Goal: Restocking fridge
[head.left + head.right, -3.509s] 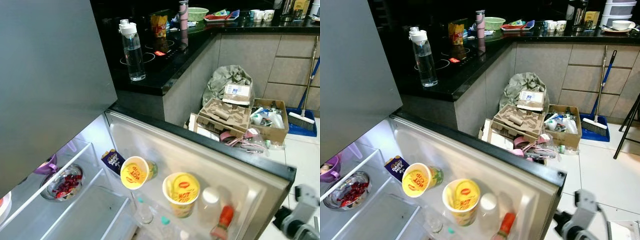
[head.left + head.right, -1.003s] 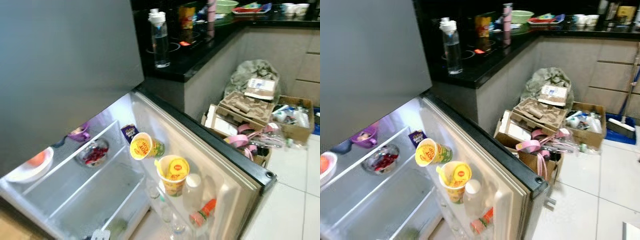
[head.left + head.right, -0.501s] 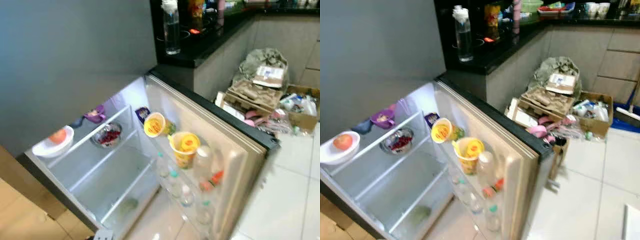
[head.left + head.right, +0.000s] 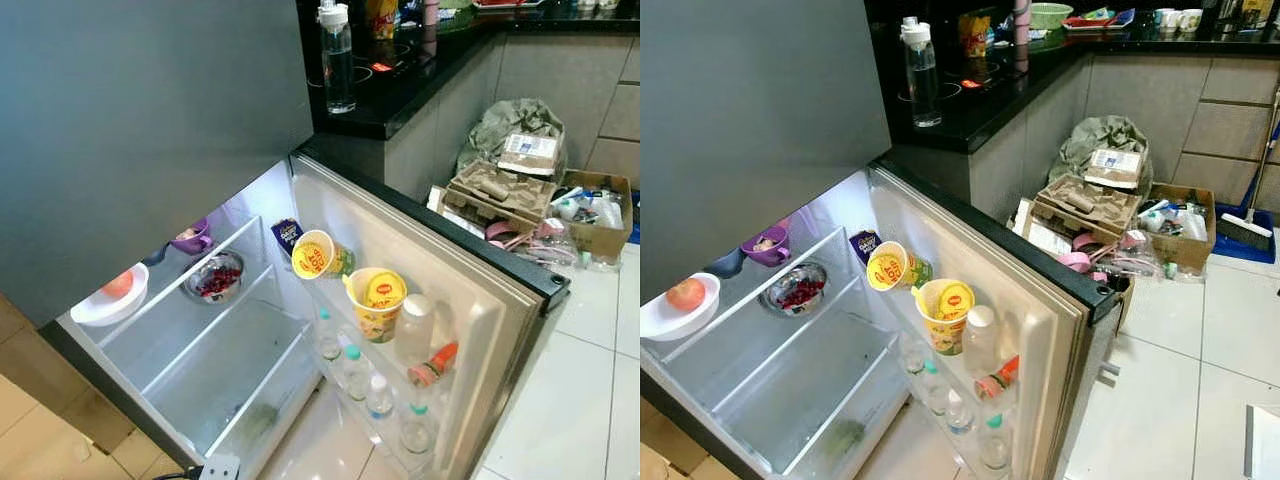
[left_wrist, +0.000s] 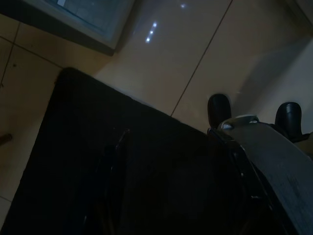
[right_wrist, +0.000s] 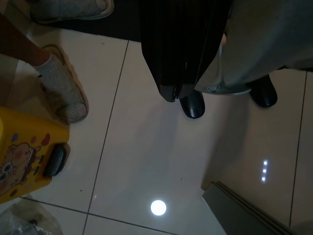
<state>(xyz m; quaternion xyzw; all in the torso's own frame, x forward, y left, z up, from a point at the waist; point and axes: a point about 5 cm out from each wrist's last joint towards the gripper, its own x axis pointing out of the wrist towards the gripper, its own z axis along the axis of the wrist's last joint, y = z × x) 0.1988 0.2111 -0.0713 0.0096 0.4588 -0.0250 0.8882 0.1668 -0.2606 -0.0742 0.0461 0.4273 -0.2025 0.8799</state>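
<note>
The fridge point(image 4: 150, 120) stands open, its door point(image 4: 470, 300) swung out to the right. On the door's upper rack sit two yellow noodle cups: the far cup point(image 4: 315, 255) lies tilted with red lettering on its lid, seemingly "HOT", though the print is too small to be sure; the near cup point(image 4: 375, 300) stands upright with a red oval logo on its lid. Just beside the near cup is a white-capped bottle point(image 4: 412, 328), and next to that a red sauce bottle point(image 4: 435, 365) lying tilted. A purple chocolate pack point(image 4: 286, 233) with pale writing I cannot read stands at the far end of the rack. Small bottles point(image 4: 365, 385) with green and white caps line the lower rack.

On the top shelf point(image 4: 170, 300) inside, from left to right, are a white bowl point(image 4: 108, 298) holding an orange-red fruit, a glass bowl point(image 4: 215, 278) of red pieces, and a purple cup point(image 4: 190, 238) behind it. The lower shelf holds something green point(image 4: 255, 420), too blurred to name.

A clear water bottle point(image 4: 337, 58) stands on the black counter point(image 4: 390, 90) beyond the fridge. Cardboard boxes point(image 4: 510, 180) sit on the floor to the right.

The left gripper point(image 5: 171, 176) hangs low over a dark mat point(image 5: 68, 161); the view is too dark to tell how its fingers stand. The right gripper point(image 6: 183, 49) hangs over pale floor tiles point(image 6: 146, 161), fingers drawn together, holding nothing. Near it are a person's slippered foot point(image 6: 63, 95) and a yellow cartoon-printed box point(image 6: 27, 156).
</note>
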